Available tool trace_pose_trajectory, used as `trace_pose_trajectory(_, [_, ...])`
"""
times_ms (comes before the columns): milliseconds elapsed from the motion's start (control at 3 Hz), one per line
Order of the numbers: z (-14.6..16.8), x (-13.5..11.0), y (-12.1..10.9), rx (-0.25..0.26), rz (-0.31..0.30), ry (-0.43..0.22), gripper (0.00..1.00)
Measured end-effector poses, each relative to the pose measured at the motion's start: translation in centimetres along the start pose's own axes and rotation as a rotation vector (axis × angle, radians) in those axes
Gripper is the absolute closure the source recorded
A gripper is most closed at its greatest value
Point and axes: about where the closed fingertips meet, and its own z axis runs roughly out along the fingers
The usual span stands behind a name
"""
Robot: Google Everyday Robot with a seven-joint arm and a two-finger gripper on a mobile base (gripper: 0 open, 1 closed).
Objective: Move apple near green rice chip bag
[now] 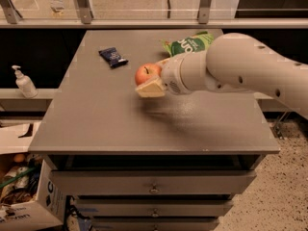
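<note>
One box [21,203]: cardboard, on floor at left; held mixed items, not identifiable.
Drawers [154,182]: shut, under table top.
Gripper [151,80]: over table centre, fingers clamped on apple [146,73].
Green rice chip bag [188,43]: at far edge, near apple, partly behind arm.
Table [110,124]: grey; dark blue packet [113,57] lay far left.
Room: pump bottle [23,82] stood on left ledge; floor was speckled.

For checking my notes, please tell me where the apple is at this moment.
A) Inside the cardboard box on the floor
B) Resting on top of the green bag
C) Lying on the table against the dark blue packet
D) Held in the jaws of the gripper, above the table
D: the apple sits in the jaws of the gripper, above the table, between the dark blue packet and the green rice chip bag, touching neither.
</note>
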Motion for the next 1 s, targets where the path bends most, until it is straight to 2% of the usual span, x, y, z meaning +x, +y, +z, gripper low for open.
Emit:
trace_pose_trajectory(333, [-1.0,1.7,-3.8,0.081,0.003,0.055,1.0])
trace_pose_trajectory(667, [-2.3,4.2,-6.6,0.143,0.028,0.11,1.0])
trace_pose_trajectory(1000, [-3.0,6.4,-8.8,0.184,0.067,0.145,1.0])
